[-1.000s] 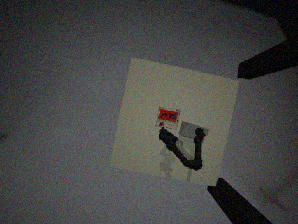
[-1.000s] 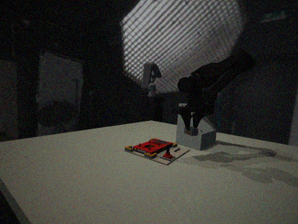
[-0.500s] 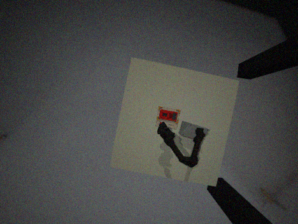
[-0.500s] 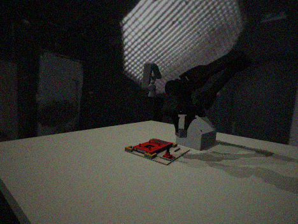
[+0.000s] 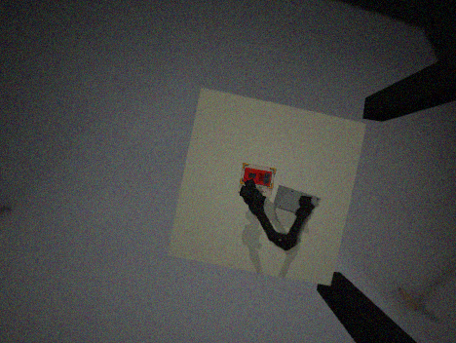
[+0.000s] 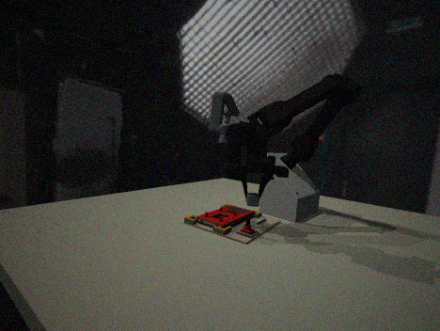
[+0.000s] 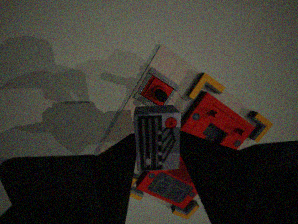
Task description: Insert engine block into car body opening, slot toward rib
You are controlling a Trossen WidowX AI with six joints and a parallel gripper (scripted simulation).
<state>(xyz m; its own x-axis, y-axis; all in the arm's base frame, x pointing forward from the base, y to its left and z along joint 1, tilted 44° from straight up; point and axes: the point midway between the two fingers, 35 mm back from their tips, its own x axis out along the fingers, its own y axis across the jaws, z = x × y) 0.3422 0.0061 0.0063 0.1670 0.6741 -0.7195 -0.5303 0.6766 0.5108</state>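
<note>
My gripper (image 6: 253,194) (image 7: 156,137) is shut on the grey engine block (image 6: 253,200) (image 7: 149,135), which shows dark slots and a small red disc in the wrist view. The block is held in the air, clear of the red car body (image 5: 258,177) (image 6: 239,215) (image 7: 201,108). The car body lies flat between yellow corner pieces, with dark recesses in its top. In the wrist view my fingers hide its middle. The opening and the rib cannot be told apart surely in this dim light.
The body lies on a thin pale board (image 6: 239,239) (image 7: 167,60). A small red piece with a black knob (image 6: 248,230) (image 7: 157,90) stands on the board beside it. Yellow corner pieces (image 6: 222,230) (image 7: 209,82) rise around the body. The grey arm base (image 5: 287,197) (image 6: 278,204) is behind.
</note>
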